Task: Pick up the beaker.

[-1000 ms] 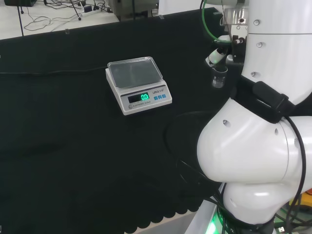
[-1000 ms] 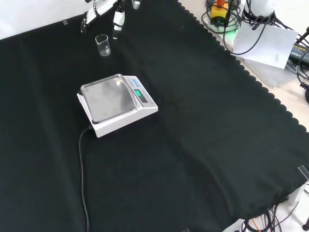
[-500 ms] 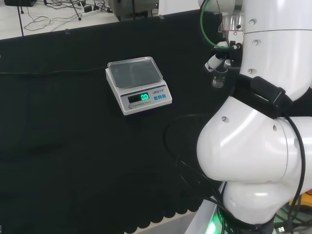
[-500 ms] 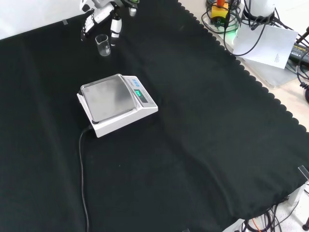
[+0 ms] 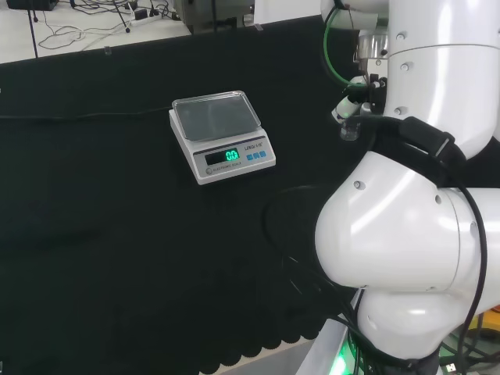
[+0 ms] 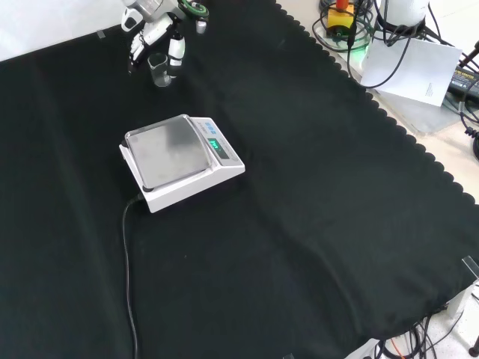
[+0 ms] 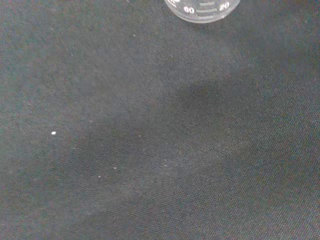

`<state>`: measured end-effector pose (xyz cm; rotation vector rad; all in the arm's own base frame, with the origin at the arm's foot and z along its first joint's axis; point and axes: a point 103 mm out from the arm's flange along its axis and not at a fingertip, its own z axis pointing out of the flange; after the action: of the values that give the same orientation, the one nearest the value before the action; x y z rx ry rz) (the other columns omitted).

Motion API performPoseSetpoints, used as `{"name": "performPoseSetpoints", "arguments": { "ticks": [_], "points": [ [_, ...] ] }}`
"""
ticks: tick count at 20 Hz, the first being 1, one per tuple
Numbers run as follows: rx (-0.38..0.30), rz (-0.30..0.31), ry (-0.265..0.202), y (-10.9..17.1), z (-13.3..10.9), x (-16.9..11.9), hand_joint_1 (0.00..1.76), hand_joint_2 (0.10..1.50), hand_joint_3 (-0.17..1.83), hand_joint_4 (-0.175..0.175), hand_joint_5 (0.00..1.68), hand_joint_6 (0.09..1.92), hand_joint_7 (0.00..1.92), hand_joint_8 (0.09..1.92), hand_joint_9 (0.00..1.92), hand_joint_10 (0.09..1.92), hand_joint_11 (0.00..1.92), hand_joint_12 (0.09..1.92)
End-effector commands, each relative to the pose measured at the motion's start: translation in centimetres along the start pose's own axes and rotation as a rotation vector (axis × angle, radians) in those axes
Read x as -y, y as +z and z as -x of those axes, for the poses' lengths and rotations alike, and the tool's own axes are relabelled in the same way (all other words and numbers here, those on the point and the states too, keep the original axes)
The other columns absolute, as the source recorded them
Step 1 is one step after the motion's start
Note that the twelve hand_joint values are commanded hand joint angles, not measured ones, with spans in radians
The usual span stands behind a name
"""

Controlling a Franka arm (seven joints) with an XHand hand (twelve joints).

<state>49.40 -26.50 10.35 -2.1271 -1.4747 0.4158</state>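
Note:
A small clear glass beaker (image 6: 158, 70) stands upright on the black cloth at the far end, beyond the scale. In the head view the beaker (image 5: 349, 130) peeks out beside the arm's white link. The black and white hand (image 6: 154, 24) hangs just above it, open, with one finger (image 6: 138, 49) to the beaker's left and another finger (image 6: 175, 51) to its right. Whether they touch the glass I cannot tell. In the head view a white fingertip (image 5: 346, 107) sits right over the rim. The wrist view catches the beaker's marked base (image 7: 202, 9) on the cloth.
A white digital scale (image 6: 179, 160) with a steel pan and a lit green display stands nearer than the beaker; its black cable (image 6: 126, 262) runs toward the front edge. The arm's big white links (image 5: 422, 234) fill the head view's right side.
The hand has come down and moved in over the beaker; its fingers, earlier above and behind the glass, now flank it. The beaker and the scale have not moved.

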Motion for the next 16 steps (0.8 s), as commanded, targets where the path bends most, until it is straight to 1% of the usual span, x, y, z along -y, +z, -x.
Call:
{"name": "performPoseSetpoints", "arguments": {
  "ticks": [1,2,4,5,6,7,8,9,10,11,13,16],
  "points": [
    [-0.004,-0.018,0.013,1.4,0.5,-0.9,0.74,0.92,-0.13,-0.031,0.38,0.09,0.0,0.58,0.01,0.8,0.06,1.51],
    [-0.005,-0.008,0.01,1.5,0.5,-1.0,0.81,0.95,-0.12,-0.057,0.49,0.12,0.02,0.61,0.07,0.85,0.17,1.49],
    [0.008,0.047,0.001,1.4,0.3,-1.0,0.99,1.06,-0.15,-0.123,0.64,0.38,0.1,0.72,0.3,0.86,0.49,1.34],
    [0.022,0.081,-0.003,1.3,0.2,-0.9,1.12,1.14,-0.16,-0.148,0.65,0.55,0.16,0.77,0.47,0.83,0.65,1.23],
    [0.03,0.108,-0.009,1.1,0.0,-0.7,1.25,1.2,-0.17,-0.162,0.64,0.7,0.22,0.81,0.59,0.82,0.75,1.11],
    [0.03,0.13,-0.013,0.9,-0.1,-0.6,1.48,1.16,-0.13,-0.169,0.63,0.84,0.28,0.9,0.65,0.88,0.78,1.19],
    [0.028,0.147,-0.018,0.5,-0.1,-0.3,1.64,1.12,-0.09,-0.173,0.64,0.94,0.33,1.0,0.69,0.97,0.78,1.29],
    [0.03,0.156,-0.02,0.0,-0.2,-0.1,1.71,1.1,-0.05,-0.175,0.65,1.01,0.37,1.09,0.68,1.14,0.81,1.38],
    [0.04,0.166,-0.021,-0.5,-0.3,0.2,1.74,1.1,-0.02,-0.175,0.66,1.07,0.41,1.17,0.67,1.24,0.83,1.44],
    [0.056,0.172,-0.021,-1.1,-0.5,0.5,1.75,1.09,-0.01,-0.175,0.67,1.1,0.45,1.22,0.67,1.28,0.83,1.5],
    [0.068,0.162,-0.022,-2.3,-0.6,1.1,1.76,1.09,0.0,-0.175,0.69,1.13,0.49,1.27,0.71,1.26,0.82,1.58],
    [0.053,0.099,-0.048,-4.4,-0.6,2.5,1.76,1.09,0.0,-0.175,0.71,1.13,0.53,1.29,0.75,1.22,0.8,1.61]
  ]
}}
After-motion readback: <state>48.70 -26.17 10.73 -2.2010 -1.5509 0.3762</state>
